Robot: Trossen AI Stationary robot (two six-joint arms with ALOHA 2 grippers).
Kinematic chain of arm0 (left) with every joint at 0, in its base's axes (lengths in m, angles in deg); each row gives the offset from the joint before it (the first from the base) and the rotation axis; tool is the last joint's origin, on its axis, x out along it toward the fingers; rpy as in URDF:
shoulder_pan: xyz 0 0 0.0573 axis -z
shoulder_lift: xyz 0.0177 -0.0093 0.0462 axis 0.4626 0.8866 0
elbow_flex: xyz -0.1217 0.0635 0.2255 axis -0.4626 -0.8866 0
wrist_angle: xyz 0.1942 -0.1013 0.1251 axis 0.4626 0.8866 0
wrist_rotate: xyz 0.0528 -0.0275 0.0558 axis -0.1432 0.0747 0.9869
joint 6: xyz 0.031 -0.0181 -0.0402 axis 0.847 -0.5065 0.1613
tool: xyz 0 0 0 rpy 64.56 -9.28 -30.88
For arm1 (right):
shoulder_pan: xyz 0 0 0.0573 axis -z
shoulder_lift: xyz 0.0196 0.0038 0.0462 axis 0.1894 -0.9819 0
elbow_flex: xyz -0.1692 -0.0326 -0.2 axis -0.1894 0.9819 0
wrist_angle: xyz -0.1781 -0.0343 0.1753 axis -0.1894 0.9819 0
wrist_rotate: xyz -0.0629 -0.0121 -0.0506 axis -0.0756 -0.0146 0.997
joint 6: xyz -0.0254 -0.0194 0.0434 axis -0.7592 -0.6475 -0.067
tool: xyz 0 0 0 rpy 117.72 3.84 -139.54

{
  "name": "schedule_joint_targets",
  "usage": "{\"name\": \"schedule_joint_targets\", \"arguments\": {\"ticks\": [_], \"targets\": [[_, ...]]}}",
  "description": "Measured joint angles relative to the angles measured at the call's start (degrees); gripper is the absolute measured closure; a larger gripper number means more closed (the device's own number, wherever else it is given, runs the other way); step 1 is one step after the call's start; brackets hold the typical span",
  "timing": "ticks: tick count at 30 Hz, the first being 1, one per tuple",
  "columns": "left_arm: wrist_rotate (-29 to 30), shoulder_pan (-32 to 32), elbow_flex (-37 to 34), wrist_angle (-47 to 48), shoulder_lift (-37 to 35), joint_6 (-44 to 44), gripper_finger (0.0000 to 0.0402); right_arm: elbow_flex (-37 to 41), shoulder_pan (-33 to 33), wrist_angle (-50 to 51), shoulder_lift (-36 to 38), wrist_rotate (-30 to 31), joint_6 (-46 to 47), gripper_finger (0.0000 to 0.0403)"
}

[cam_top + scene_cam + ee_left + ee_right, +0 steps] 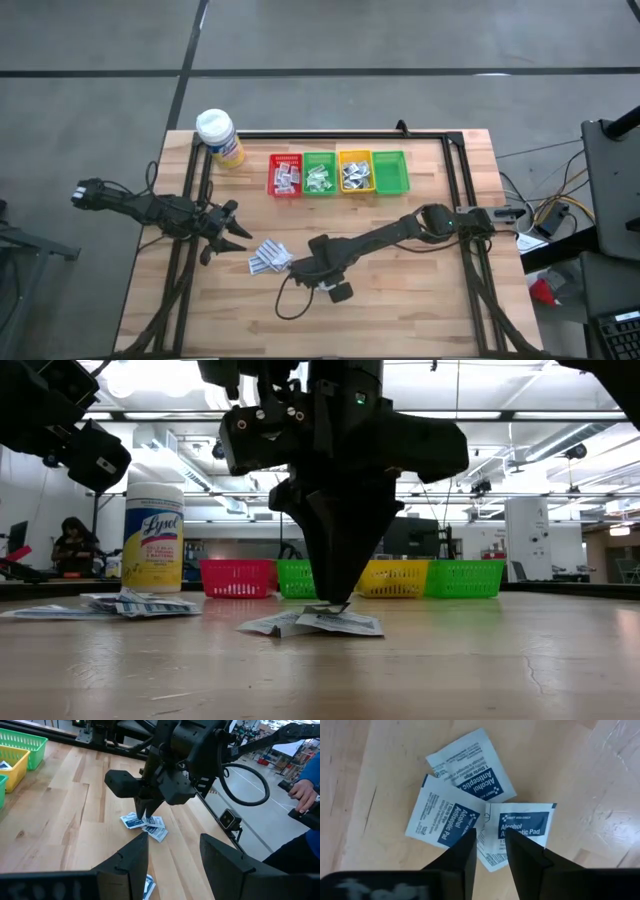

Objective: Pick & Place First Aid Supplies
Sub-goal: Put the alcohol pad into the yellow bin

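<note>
Right arm stretched across table centre, right gripper point(490, 851) pointing straight down over four alcohol pad sachets point(470, 805) overlapping on wood. Fingers point(462, 855) part-closed, narrow gap, tips at sachet edges; whether pinching one, cannot tell. Left gripper point(228, 232) raised over table's left side, fingers spread, holding nothing. More sachets in bins point(338, 173) at far edge.

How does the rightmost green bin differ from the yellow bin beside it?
The rightmost green bin is green, while the yellow bin is yellow. In the high view the green bin looks empty, whereas the yellow bin holds several small packets. The green bin stands at the end of the row; the yellow bin has a bin on both sides. They share the same shape and size.
</note>
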Motion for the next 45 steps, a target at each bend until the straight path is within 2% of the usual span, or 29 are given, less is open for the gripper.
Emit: {"name": "schedule_joint_targets", "arguments": {"ticks": [15, 35, 40, 45], "targets": [[0.0, 0.0, 0.0, 0.0, 0.0, 0.0, 0.0229, 2.2, -0.1, -1.0, 0.0, 0.3, 1.7, 0.0302], [0.0, 0.0, 0.0, 0.0, 0.0, 0.0, 0.0229, 2.7, 0.0, -1.5, 0.0, 1.3, 2.8, 0.0358], [0.0, 0.0, 0.0, 0.0, 0.0, 0.0, 0.0229, 2.7, 0.2, -1.2, 0.0, 4.1, 2.9, 0.0356], [0.0, 0.0, 0.0, 0.0, 0.0, 0.1, 0.0229, 2.0, 0.6, -0.8, 0.8, 4.1, 0.8, 0.0336]]}}
